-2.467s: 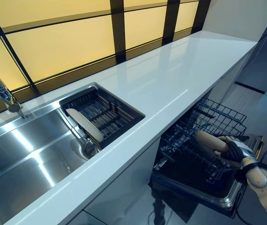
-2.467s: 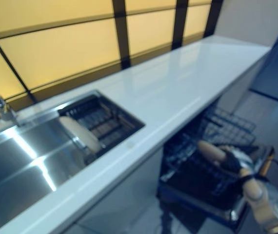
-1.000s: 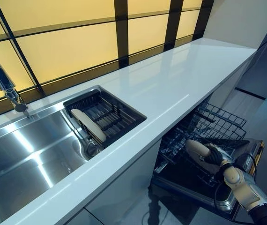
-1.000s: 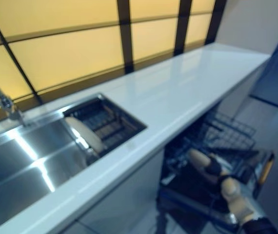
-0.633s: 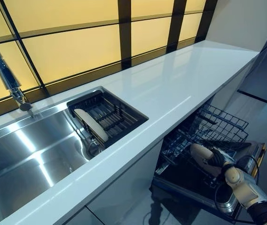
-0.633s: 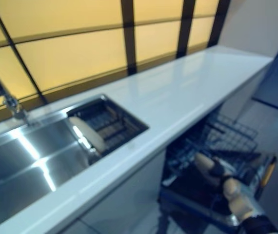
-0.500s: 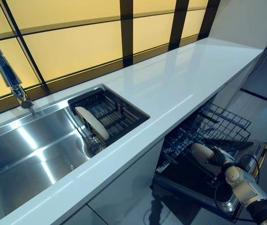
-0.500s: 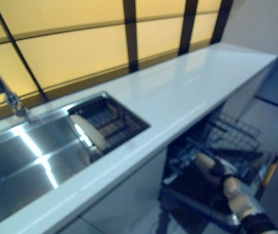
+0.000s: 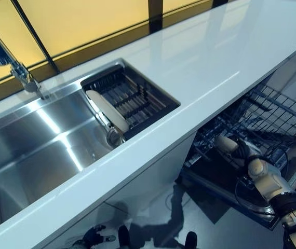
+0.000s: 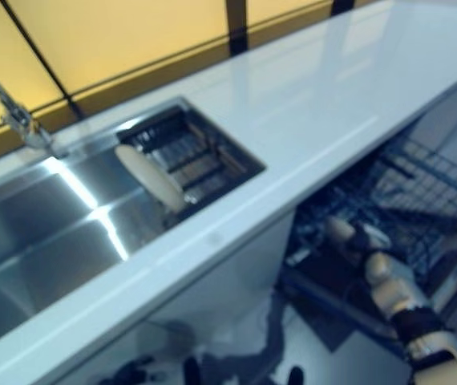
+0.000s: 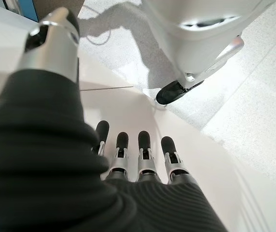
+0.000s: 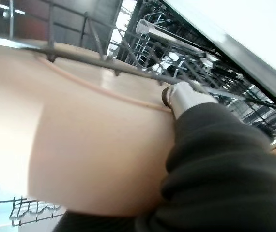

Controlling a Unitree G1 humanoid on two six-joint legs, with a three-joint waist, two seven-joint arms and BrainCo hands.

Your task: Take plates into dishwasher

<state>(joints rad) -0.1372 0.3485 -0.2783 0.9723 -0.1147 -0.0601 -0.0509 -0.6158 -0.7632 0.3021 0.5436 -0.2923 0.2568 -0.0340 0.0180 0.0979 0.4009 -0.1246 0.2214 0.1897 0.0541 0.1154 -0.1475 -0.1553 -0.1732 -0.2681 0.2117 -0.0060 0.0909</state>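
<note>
We take the beige plate point(image 9: 225, 143) for rigid, slick and breakable — our right hand point(image 9: 243, 154) pinches its rim inside the dishwasher rack point(image 9: 272, 116), while our left hand point(image 11: 138, 159) hangs straight-fingered and empty.

Warm backlight from amber window panels point(image 9: 91, 23), glare streaks on steel sink point(image 9: 44, 150) and glossy desk point(image 9: 226, 57) — right eye view blurred, dishwasher rack point(image 9: 265, 124) dim
</note>
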